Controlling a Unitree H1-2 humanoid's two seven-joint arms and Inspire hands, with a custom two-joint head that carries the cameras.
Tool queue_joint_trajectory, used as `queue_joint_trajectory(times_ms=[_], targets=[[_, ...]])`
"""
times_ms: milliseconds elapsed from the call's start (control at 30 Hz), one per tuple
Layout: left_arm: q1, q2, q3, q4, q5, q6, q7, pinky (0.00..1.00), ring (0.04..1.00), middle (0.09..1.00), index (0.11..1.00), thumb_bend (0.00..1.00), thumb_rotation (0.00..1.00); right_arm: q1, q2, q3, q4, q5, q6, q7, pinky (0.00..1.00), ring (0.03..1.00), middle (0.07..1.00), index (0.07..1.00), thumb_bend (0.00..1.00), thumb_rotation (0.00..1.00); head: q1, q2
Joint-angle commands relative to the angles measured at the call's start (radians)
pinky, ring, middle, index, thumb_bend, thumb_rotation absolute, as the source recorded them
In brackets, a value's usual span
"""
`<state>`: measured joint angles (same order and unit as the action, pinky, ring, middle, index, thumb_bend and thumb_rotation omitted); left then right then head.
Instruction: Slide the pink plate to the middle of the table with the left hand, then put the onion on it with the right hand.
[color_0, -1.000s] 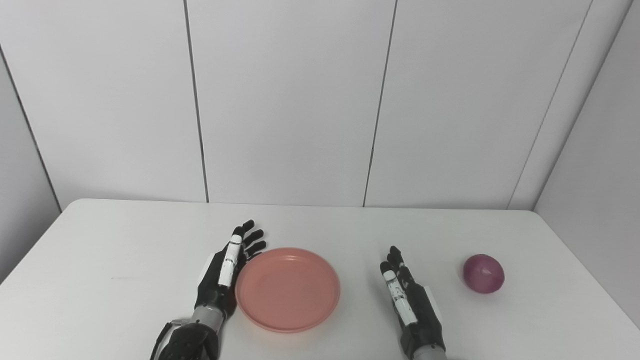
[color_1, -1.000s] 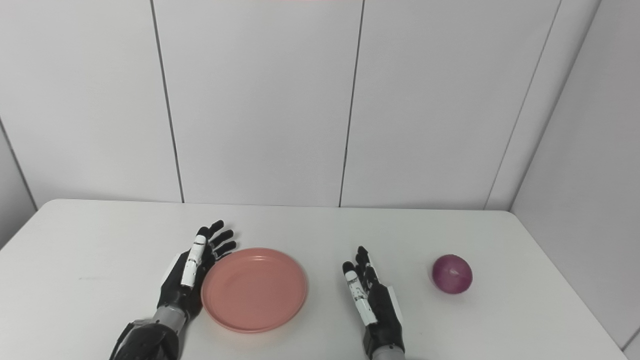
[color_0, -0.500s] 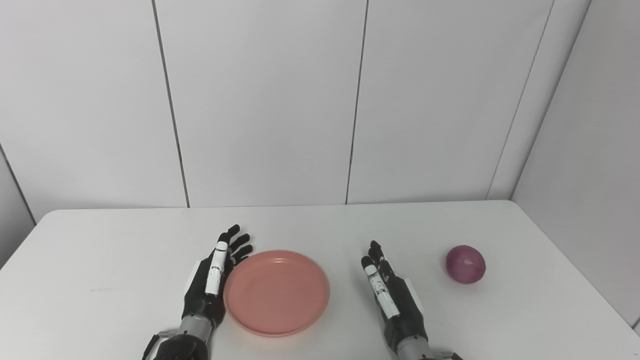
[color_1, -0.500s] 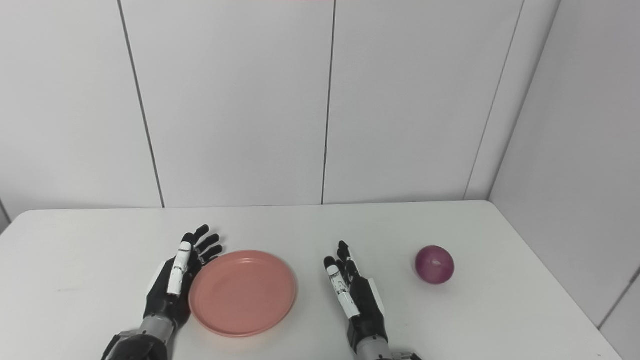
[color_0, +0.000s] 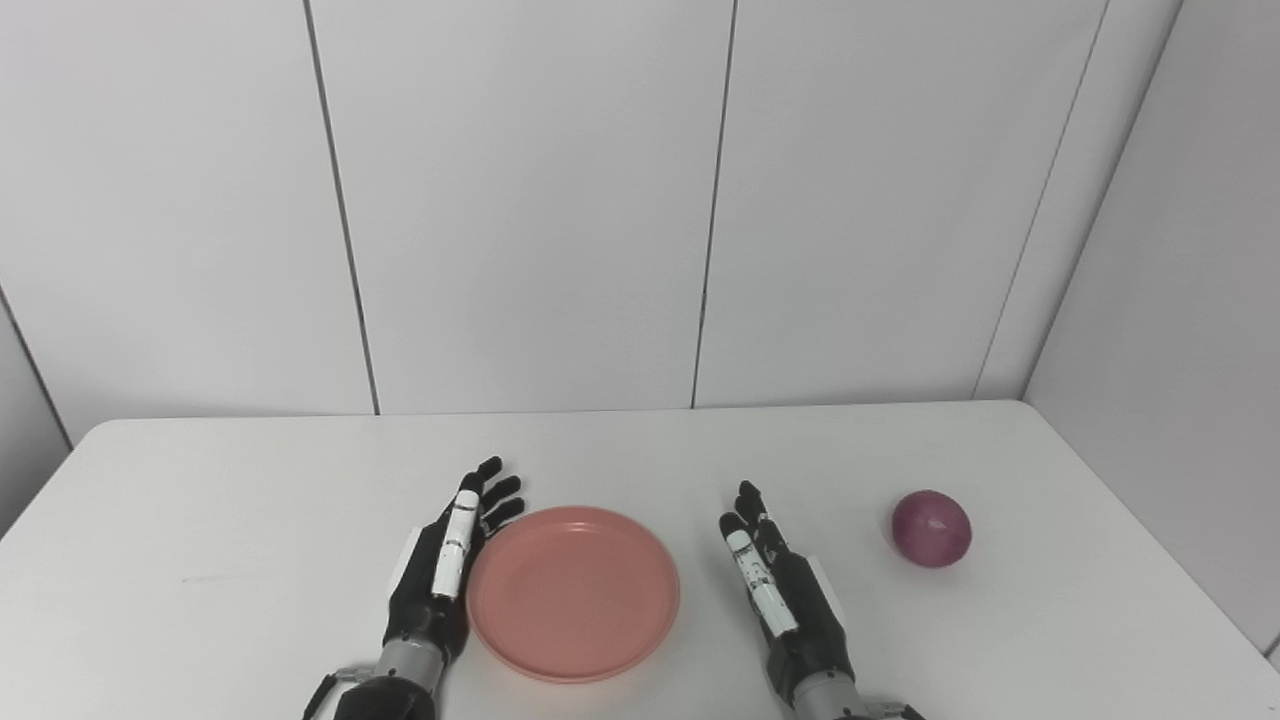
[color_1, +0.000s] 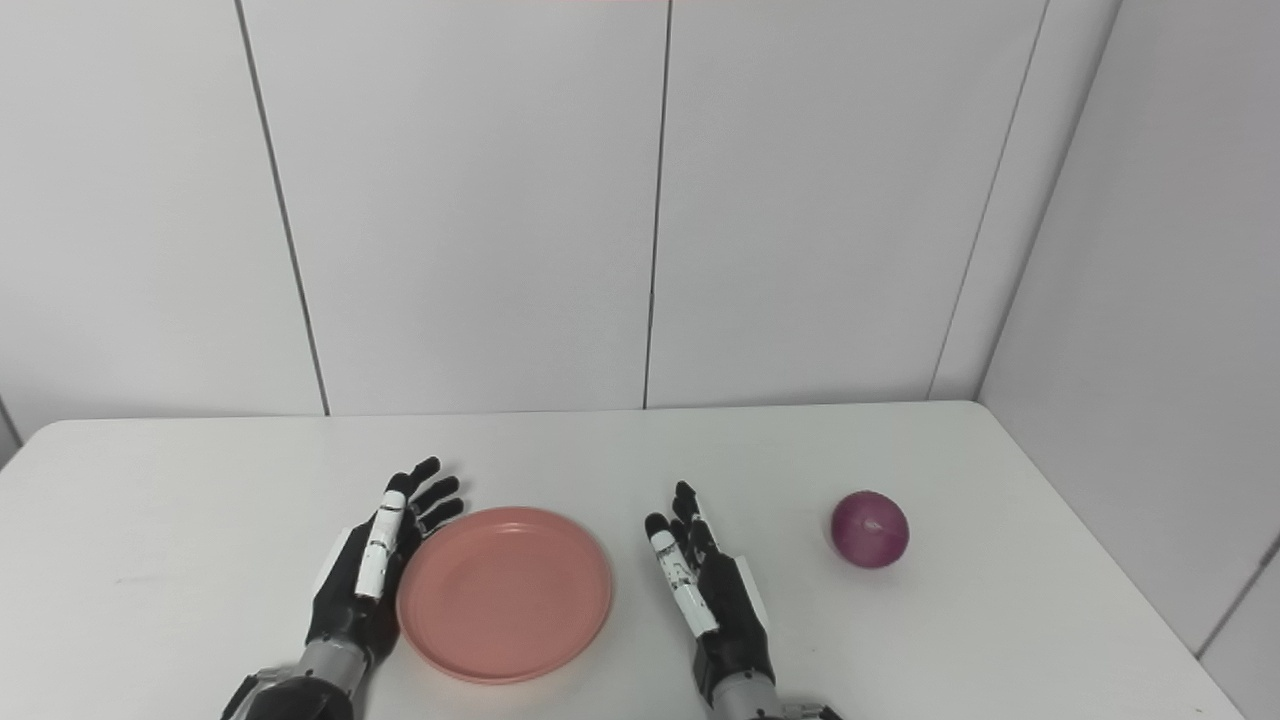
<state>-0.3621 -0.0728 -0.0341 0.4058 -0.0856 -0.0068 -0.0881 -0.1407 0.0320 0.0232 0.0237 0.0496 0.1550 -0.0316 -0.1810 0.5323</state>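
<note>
The pink plate (color_0: 573, 592) lies flat on the white table (color_0: 250, 480), near the front, slightly left of centre. My left hand (color_0: 445, 565) is open, edge-on to the table, its palm against the plate's left rim. My right hand (color_0: 785, 595) is open and empty, to the right of the plate with a gap between them. The purple onion (color_0: 931, 528) sits on the table further right, apart from my right hand. It also shows in the right eye view (color_1: 869, 529), as do the plate (color_1: 505, 592), my left hand (color_1: 375, 570) and my right hand (color_1: 710, 590).
White wall panels (color_0: 530, 200) stand behind the table and along its right side. The table's right edge (color_0: 1180, 560) runs close to the onion.
Since half a second ago, my left hand and the plate have shifted a little to the right together. Before that the camera turned, shifting the whole picture. My right hand and the onion stay still.
</note>
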Motion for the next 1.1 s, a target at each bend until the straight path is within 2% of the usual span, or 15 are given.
queue_joint_trajectory(times_ms=[0, 200, 433, 567, 633, 733, 833, 933, 1067], targets=[[0.008, -0.009, -0.009, -0.004, 0.001, 0.035, -0.005, 0.84, 0.859, 0.871, 0.880, 0.50, 1.00, -0.019, 0.008, 0.012, -0.009, 0.011, -0.004, 0.029, 1.00, 1.000, 1.000, 0.993, 0.49, 0.72, 0.001, 0.003], [0.015, -0.008, -0.014, -0.005, 0.004, 0.024, -0.010, 0.83, 0.857, 0.877, 0.884, 0.49, 1.00, -0.018, 0.002, 0.015, -0.012, 0.001, -0.001, 0.023, 1.00, 1.000, 0.998, 0.991, 0.46, 0.74, 0.003, 0.007], [0.030, -0.008, -0.024, -0.018, 0.013, 0.026, -0.011, 0.83, 0.860, 0.880, 0.887, 0.51, 1.00, -0.017, 0.009, 0.011, -0.026, 0.003, 0.016, 0.014, 1.00, 1.000, 0.991, 0.982, 0.47, 0.72, 0.000, 0.011], [0.034, -0.007, -0.023, -0.020, 0.004, 0.022, -0.019, 0.85, 0.866, 0.884, 0.889, 0.52, 1.00, -0.016, 0.016, 0.005, -0.030, 0.001, 0.006, 0.002, 1.00, 1.000, 0.991, 0.981, 0.46, 0.73, -0.024, 0.009], [0.036, -0.008, -0.020, -0.022, 0.002, 0.019, -0.018, 0.86, 0.866, 0.884, 0.889, 0.52, 1.00, -0.017, 0.019, 0.000, -0.035, -0.012, -0.008, -0.015, 1.00, 0.991, 0.979, 0.967, 0.47, 0.69, -0.045, 0.009], [0.036, -0.010, -0.013, -0.021, 0.005, 0.019, -0.004, 0.86, 0.862, 0.878, 0.882, 0.52, 1.00, -0.025, -0.003, 0.004, -0.042, -0.044, -0.051, -0.013, 0.97, 0.952, 0.952, 0.955, 0.51, 0.70, -0.068, 0.005], [0.035, -0.014, -0.011, -0.018, 0.007, 0.018, -0.002, 0.86, 0.866, 0.882, 0.890, 0.50, 1.00, -0.034, -0.034, 0.006, -0.053, -0.054, -0.077, 0.005, 1.00, 0.990, 0.988, 0.994, 0.53, 0.73, -0.064, 0.004], [0.028, -0.013, -0.012, -0.005, 0.016, 0.015, 0.004, 0.86, 0.864, 0.881, 0.890, 0.49, 1.00, -0.054, -0.091, 0.014, -0.063, -0.170, -0.125, -0.032, 0.97, 0.981, 0.981, 0.989, 0.56, 0.80, -0.069, -0.002], [0.022, -0.009, -0.010, 0.009, 0.018, 0.010, 0.003, 0.86, 0.860, 0.878, 0.886, 0.50, 1.00, -0.069, -0.123, 0.004, -0.095, -0.253, -0.123, -0.065, 0.96, 0.966, 0.970, 0.984, 0.62, 0.78, -0.081, -0.012]])
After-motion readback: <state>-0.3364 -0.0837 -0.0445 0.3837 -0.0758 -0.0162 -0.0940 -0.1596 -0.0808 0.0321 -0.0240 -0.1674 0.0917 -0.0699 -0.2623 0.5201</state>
